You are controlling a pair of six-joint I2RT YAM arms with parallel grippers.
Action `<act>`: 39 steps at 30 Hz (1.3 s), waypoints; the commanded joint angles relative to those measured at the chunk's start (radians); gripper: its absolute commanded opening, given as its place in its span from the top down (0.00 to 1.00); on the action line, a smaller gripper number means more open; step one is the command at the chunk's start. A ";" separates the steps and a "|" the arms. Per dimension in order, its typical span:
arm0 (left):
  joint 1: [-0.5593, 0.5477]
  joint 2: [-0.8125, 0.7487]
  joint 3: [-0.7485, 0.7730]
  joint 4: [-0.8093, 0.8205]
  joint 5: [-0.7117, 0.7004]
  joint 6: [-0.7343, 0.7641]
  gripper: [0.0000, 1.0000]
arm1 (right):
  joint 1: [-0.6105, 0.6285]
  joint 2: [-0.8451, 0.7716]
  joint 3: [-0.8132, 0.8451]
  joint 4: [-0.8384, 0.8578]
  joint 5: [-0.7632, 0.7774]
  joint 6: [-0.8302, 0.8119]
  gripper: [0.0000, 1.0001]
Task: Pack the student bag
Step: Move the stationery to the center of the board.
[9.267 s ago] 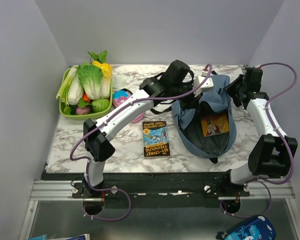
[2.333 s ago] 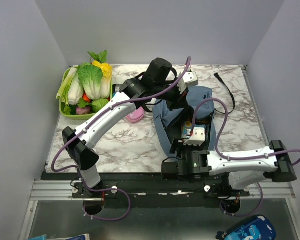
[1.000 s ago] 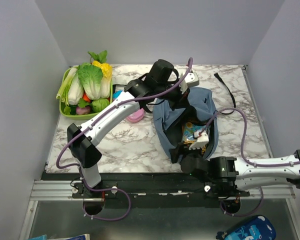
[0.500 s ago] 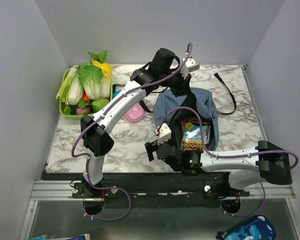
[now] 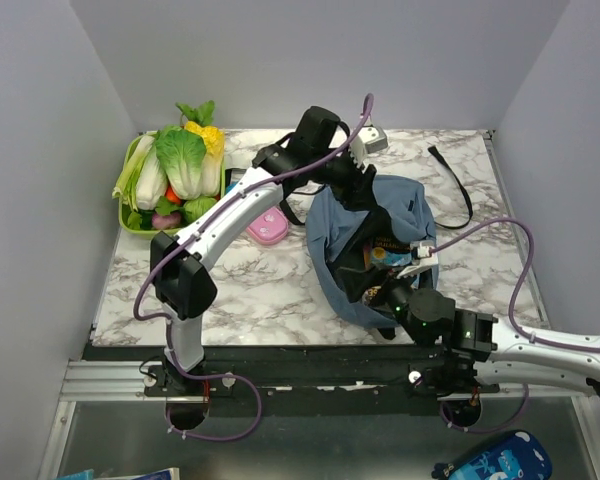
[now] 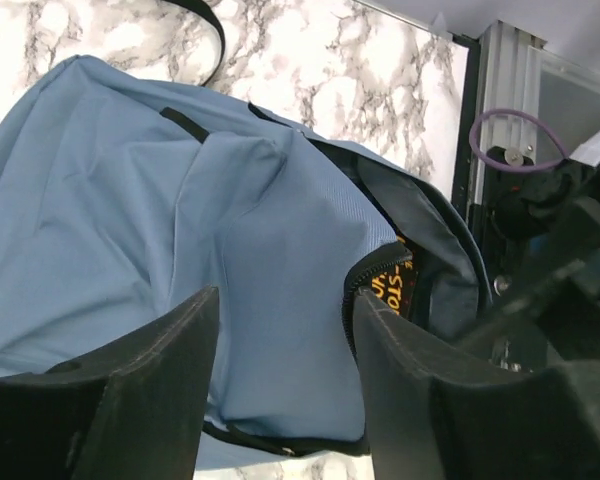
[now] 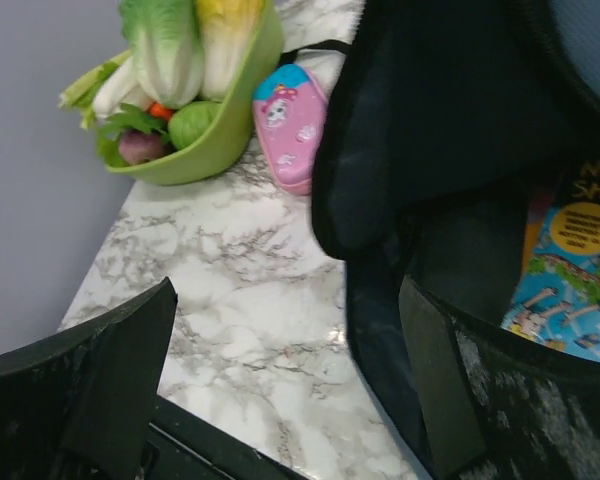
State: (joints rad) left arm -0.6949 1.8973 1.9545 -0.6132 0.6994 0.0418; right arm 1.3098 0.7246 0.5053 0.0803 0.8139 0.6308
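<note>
One student bag (image 5: 380, 215) lies flat on the marble table (image 5: 240, 290), right of centre, its mouth gaping toward my bases so things can slide in from the near side. Inside it a bright book (image 5: 388, 255) rests on the dark lining, its cover up. My left claw (image 6: 285, 300) hangs over the bag's upper flap with its jaws apart, blue fabric below them and nothing pinched; I judge it has just let go of the flap it was holding up. My right claw (image 7: 288, 300) is low at the near lip of the opening, spread wide and empty, with the book just inside to its right. Left of the bag, on bare marble, is the pink pencil case (image 5: 267, 228), probably next to go in. Beyond it stands the green basket (image 5: 130, 215) of vegetables.
</note>
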 commanded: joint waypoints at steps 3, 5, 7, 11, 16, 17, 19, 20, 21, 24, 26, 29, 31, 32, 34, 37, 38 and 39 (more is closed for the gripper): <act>0.046 -0.124 -0.019 -0.103 0.000 0.110 0.28 | -0.153 -0.021 -0.080 -0.114 -0.039 0.203 0.00; 0.092 -0.135 -0.031 -0.156 -0.015 0.128 0.20 | -0.179 -0.033 -0.094 -0.119 -0.024 0.227 0.00; 0.168 -0.133 -0.060 -0.189 -0.081 0.132 0.14 | -0.179 -0.045 -0.097 -0.117 -0.015 0.239 0.00; 0.294 -0.232 -0.305 0.028 -0.271 -0.014 0.05 | -0.179 -0.080 -0.102 -0.111 -0.016 0.215 0.00; 0.339 -0.320 -0.563 0.201 -0.478 -0.134 0.02 | -0.181 -0.119 -0.099 -0.108 0.001 0.175 0.00; 0.340 -0.308 -0.577 0.213 -0.513 -0.149 0.01 | -0.181 -0.119 -0.097 -0.109 0.004 0.168 0.00; 0.342 -0.284 -0.598 0.227 -0.552 -0.189 0.01 | -0.181 -0.113 -0.091 -0.108 0.010 0.152 0.00; 0.344 -0.249 -0.606 0.228 -0.569 -0.230 0.01 | -0.181 -0.110 -0.088 -0.108 0.010 0.147 0.00; 0.347 -0.227 -0.605 0.228 -0.596 -0.247 0.01 | -0.181 -0.109 -0.087 -0.108 0.010 0.144 0.00; 0.348 -0.156 -0.582 0.246 -0.687 -0.312 0.01 | -0.182 -0.102 -0.091 -0.108 0.005 0.145 0.00; 0.351 -0.138 -0.572 0.315 -0.745 -0.327 0.01 | -0.181 -0.102 -0.100 -0.109 0.004 0.145 0.00; 0.353 -0.097 -0.521 0.381 -0.845 -0.292 0.01 | -0.181 -0.108 -0.108 -0.109 0.005 0.145 0.00; 0.354 -0.048 -0.458 0.368 -0.897 -0.247 0.01 | -0.182 -0.111 -0.111 -0.109 0.010 0.147 0.00; 0.363 0.010 -0.391 0.339 -0.896 -0.237 0.01 | -0.182 -0.111 -0.111 -0.108 0.010 0.145 0.00; 0.373 0.064 -0.329 0.313 -0.893 -0.214 0.01 | -0.182 -0.111 -0.111 -0.108 0.007 0.141 0.00; 0.382 0.146 -0.252 0.302 -0.882 -0.191 0.01 | -0.182 -0.116 -0.120 -0.108 0.001 0.148 0.00; 0.382 0.176 -0.227 0.302 -0.900 -0.180 0.01 | -0.182 -0.117 -0.123 -0.108 -0.001 0.150 0.01; 0.383 0.192 -0.215 0.299 -0.914 -0.175 0.01 | -0.182 -0.119 -0.126 -0.108 0.002 0.152 0.01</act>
State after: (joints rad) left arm -0.3244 2.0098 1.6775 -0.2981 -0.1352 -0.1814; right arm 1.1320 0.6186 0.4061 -0.0265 0.7952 0.7845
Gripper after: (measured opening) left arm 0.987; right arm 0.996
